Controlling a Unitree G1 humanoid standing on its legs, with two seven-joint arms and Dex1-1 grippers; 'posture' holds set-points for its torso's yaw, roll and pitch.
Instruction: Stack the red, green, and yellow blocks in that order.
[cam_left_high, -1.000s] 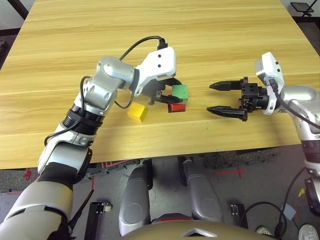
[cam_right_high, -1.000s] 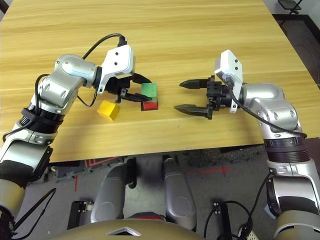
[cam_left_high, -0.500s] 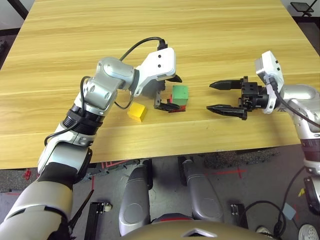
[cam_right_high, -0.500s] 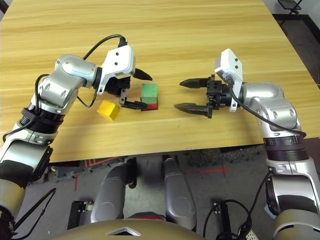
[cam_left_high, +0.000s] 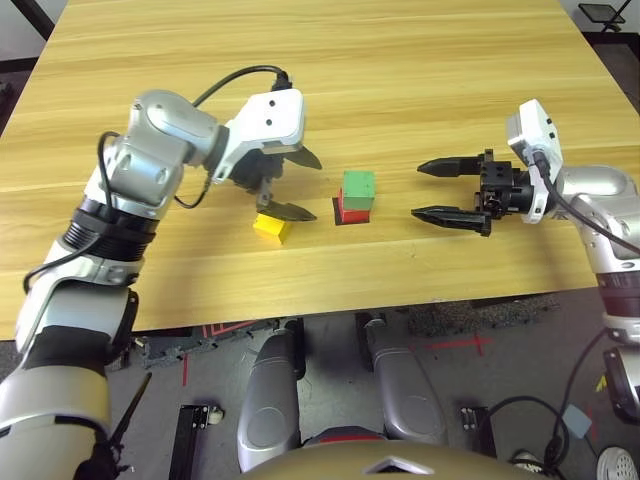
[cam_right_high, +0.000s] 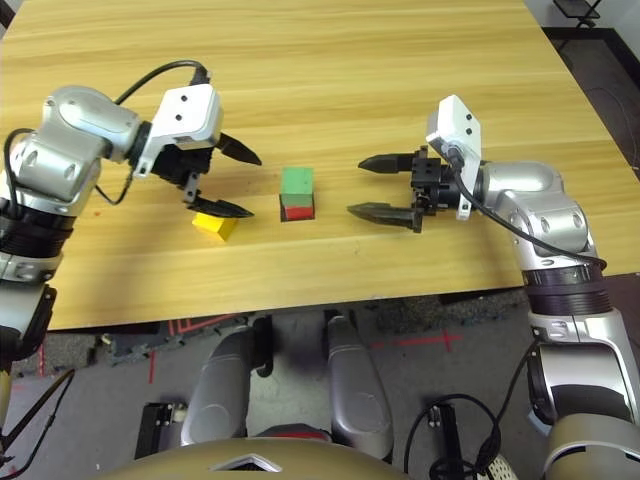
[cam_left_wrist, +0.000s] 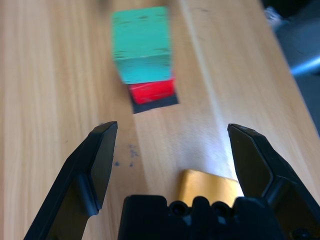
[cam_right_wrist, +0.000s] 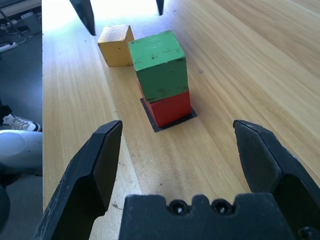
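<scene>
Green wooden cube stacked on red wooden cube, mid-worktop. Left claw wide open, empty, poised above yellow wooden cube, likely next. Right claw open, empty, right of stack.

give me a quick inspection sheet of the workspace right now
surface: light wooden table with a flat black square patch under the stack
job's things: green block sits on the red block; yellow block lies alone on the table beside them
clutter: nothing seen
grippers: left gripper open above the yellow block, holding nothing; right gripper open, empty, pointing at the stack from its other side
cables: black cable loops over the left wrist; another runs along the right arm
surroundings: grey floor with red tape marks below the table edge
</scene>
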